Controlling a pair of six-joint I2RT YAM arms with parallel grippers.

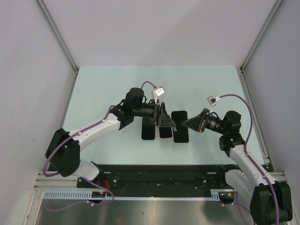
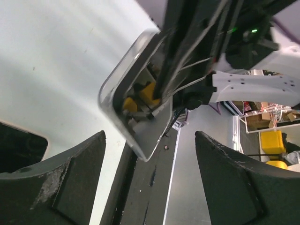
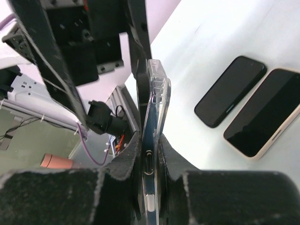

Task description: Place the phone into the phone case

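My right gripper (image 3: 150,140) is shut on the long side of a dark phone (image 3: 149,122) that sits against a clear case (image 3: 158,82). I see both edge-on, with the side buttons facing the camera. From above, the phone (image 1: 179,129) is level over the table's middle, with the right gripper (image 1: 186,123) at its right side. My left gripper (image 1: 165,121) is at its left side. In the left wrist view the left gripper (image 2: 149,136) is open and empty. A clear-rimmed corner of the cased phone (image 2: 136,112) hangs just beyond its fingers (image 2: 56,178).
Two more dark phones lie flat on the pale table (image 1: 103,89), left of the held one: one (image 1: 148,130) and one (image 1: 165,132). The right wrist view shows them as a black one (image 3: 229,91) and a pale-rimmed one (image 3: 262,112). A black base rail (image 1: 154,176) runs along the near edge.
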